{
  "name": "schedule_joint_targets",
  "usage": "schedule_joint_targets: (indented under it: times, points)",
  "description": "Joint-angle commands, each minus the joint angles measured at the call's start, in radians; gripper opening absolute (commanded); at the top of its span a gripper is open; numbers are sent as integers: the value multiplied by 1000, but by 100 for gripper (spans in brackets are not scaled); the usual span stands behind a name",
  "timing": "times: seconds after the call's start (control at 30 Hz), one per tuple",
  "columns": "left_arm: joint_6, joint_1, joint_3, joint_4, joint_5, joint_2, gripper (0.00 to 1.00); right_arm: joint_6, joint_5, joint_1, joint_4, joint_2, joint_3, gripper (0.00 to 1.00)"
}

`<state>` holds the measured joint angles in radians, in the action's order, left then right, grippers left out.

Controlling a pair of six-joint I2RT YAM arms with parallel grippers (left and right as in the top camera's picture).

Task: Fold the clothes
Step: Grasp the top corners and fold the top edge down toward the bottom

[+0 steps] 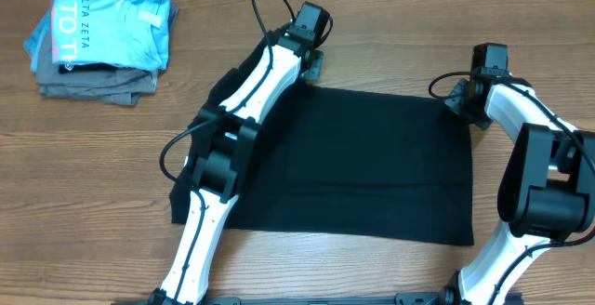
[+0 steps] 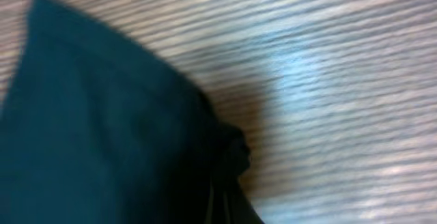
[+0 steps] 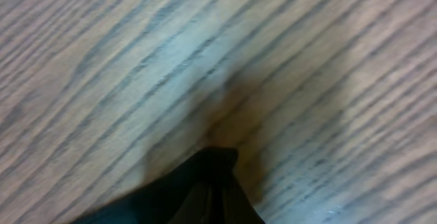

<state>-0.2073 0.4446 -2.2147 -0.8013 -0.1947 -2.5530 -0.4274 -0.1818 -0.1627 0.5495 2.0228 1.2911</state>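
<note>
The black T-shirt (image 1: 372, 165) lies spread as a flat rectangle on the wooden table. My left gripper (image 1: 311, 63) is near the middle of its far edge and my right gripper (image 1: 460, 100) at its far right corner. In the left wrist view the fingers (image 2: 229, 197) are closed together with the black cloth (image 2: 102, 128) pinched and bunched at their tips. In the right wrist view the fingers (image 3: 218, 190) are also closed, with a small peak of black cloth (image 3: 157, 200) between them. The neck tag is not visible.
A light blue T-shirt with white lettering (image 1: 107, 21) lies on top of grey folded garments (image 1: 93, 82) at the far left corner of the table. My left arm (image 1: 232, 128) stretches over the shirt's left side.
</note>
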Motion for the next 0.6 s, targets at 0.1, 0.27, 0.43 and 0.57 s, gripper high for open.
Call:
schedule_joint_targets:
  times: [0.1,0.27,0.43,0.57]
  points:
    - [1,-6,-156,-168,-124,17,4,-102,-53,-8,85,2,54,4]
    - [-14,-6,-239,-315,-129,50,4,-155,-54,-8,216,-26,122,4]
    - [-74,-6,-293,-454,-130,81,4,-238,-54,-8,316,-82,138,4]
    - [-93,-6,-310,-550,-130,118,4,-282,-53,-8,392,-141,138,4]
